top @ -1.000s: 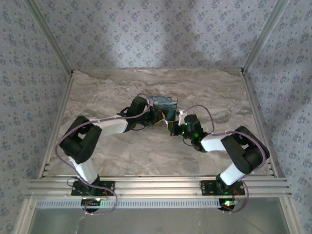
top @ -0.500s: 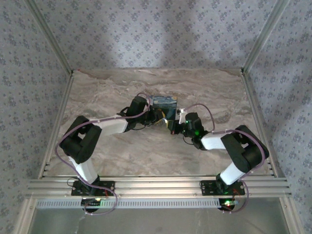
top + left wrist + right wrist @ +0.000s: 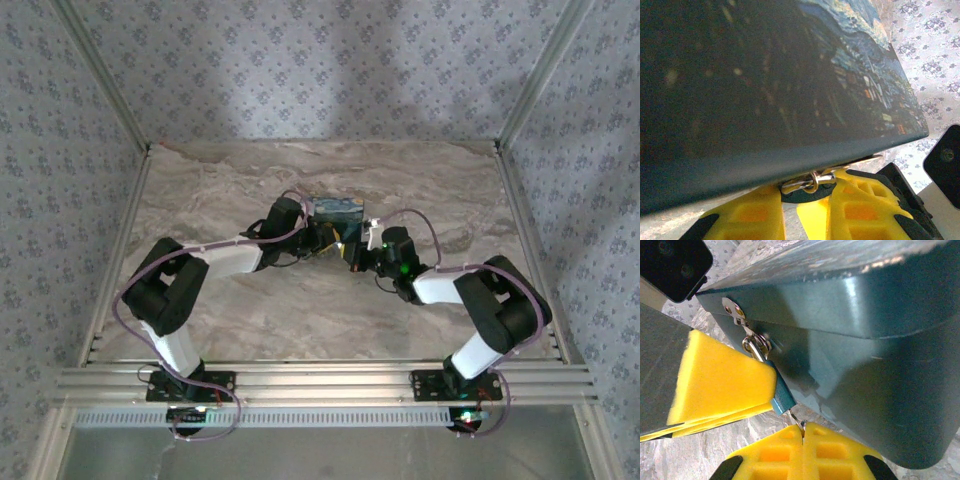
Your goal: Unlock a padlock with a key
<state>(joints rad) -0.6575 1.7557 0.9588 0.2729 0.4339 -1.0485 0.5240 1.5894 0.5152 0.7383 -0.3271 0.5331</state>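
The padlock [image 3: 782,396] hangs by its shackle from the hasp [image 3: 732,310] on the blue box [image 3: 865,340], directly ahead of the right end effector [image 3: 803,432] and just off its fingertips. Its body reads teal in the right wrist view.

The left end effector [image 3: 807,200] is clamped on the padlock body, with the box just above its fingers. The right end effector is closed on a thin metal blade, which I take to be the key [image 3: 799,422]. The blade's tip sits at the padlock's lower end. I cannot tell whether it has entered the keyway.

Over the last second the right end effector has barely moved, and the box's patterned face shows about the same from above. I judge that insertion is at hand and turning is not yet done.

The desk [image 3: 250,320] is marbled grey-brown. Patterned walls and an aluminium frame enclose it.
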